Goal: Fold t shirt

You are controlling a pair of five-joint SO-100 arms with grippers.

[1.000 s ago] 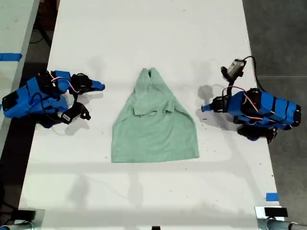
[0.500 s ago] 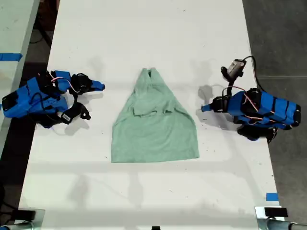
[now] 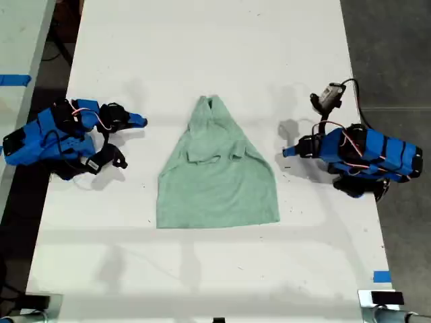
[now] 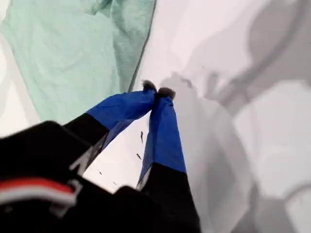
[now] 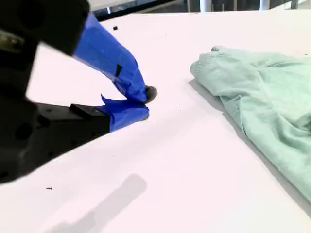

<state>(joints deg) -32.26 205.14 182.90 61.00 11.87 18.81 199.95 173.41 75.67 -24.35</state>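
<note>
Bright, soft shadows, wrist-cams blurry.

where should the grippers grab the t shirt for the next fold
Probably the two bottom hem corners of the t shirt, nearest the exterior view's bottom edge. That hem lies flat and wide while the collar end is narrow with the sleeves folded in. My first gripper and my second gripper each sit shut beside the cloth on the table, so each could come in low from its own side.

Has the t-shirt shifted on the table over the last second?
No. In the exterior view the t shirt lies in the same spot on the white table, midway between the two blue arms, its outline and folds unchanged against the table edges.
</note>
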